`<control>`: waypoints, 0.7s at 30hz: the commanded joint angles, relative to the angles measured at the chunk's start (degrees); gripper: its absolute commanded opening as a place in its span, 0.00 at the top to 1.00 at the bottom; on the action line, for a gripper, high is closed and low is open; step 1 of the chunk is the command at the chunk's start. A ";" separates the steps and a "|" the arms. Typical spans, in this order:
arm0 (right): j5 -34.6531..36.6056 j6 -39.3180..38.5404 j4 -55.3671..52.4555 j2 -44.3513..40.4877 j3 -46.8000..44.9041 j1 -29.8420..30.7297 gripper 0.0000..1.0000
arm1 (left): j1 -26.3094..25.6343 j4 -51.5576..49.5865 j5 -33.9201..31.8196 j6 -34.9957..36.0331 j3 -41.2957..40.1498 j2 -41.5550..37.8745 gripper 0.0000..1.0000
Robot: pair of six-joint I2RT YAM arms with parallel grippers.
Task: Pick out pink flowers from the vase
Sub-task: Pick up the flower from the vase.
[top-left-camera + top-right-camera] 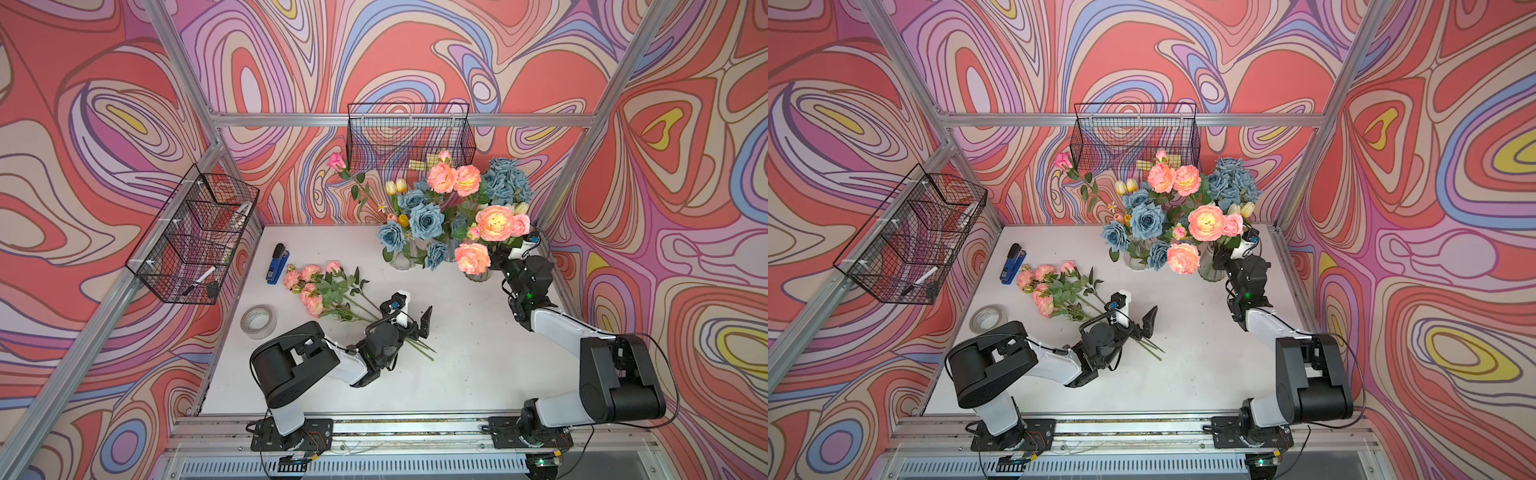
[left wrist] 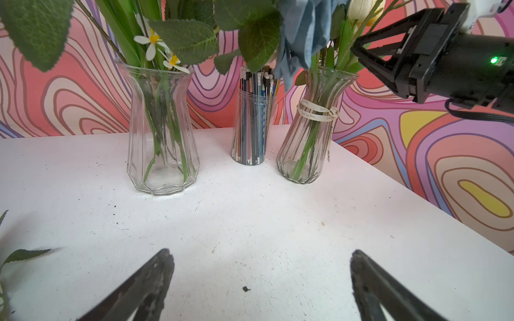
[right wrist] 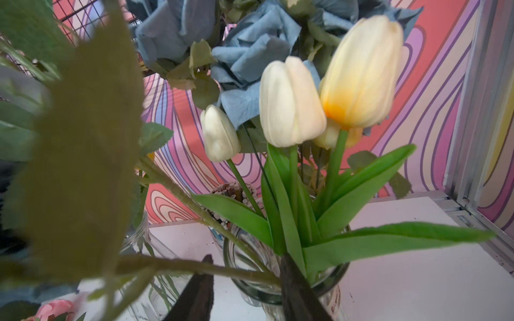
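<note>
Peach-pink flowers [image 1: 494,222] [image 1: 1206,222] stand with blue roses in the ribbed glass vase [image 1: 478,276] [image 2: 308,144] at the back right. Their blooms partly hide my right gripper in both top views. In the right wrist view, my right gripper [image 3: 247,258] is open at the vase rim [image 3: 261,294], its jaws on either side of a green stem [image 3: 172,265] that lies across them. More pink flowers [image 1: 309,286] [image 1: 1042,286] lie on the table. My left gripper [image 1: 413,322] [image 2: 262,254] is open and holds nothing, well above the table beside their stem ends.
A second glass vase [image 1: 401,259] [image 2: 162,144] holds blue roses [image 1: 426,220] and a leaning pink rose [image 1: 336,161]. A pencil cup [image 2: 253,125] stands between the vases. White tulips [image 3: 292,102] crowd the right gripper. A stapler [image 1: 276,264] and tape roll [image 1: 258,320] lie left; wire baskets [image 1: 409,133] hang on the walls.
</note>
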 commanded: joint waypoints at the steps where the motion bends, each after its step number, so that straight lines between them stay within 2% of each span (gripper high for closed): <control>1: 0.43 -0.20 1.58 1.05 2.36 0.24 0.61 | 0.35 3.63 -1.25 -0.24 -0.52 -1.98 0.00; 2: 0.53 -0.22 1.54 1.26 2.74 0.26 0.61 | 0.24 3.59 -1.30 -0.24 -2.50 -2.07 0.00; 14: 1.07 -1.32 -0.04 2.36 5.76 0.29 0.68 | 0.31 3.62 -1.39 0.10 -2.81 -2.81 0.00; 17: 1.31 -2.30 -0.32 2.98 6.54 0.29 0.66 | 0.35 3.60 -1.21 0.20 -2.90 -2.99 0.00; 21: 1.64 -2.93 -0.69 3.91 7.64 0.29 0.58 | 0.36 3.57 -1.14 0.44 -3.06 -3.32 0.00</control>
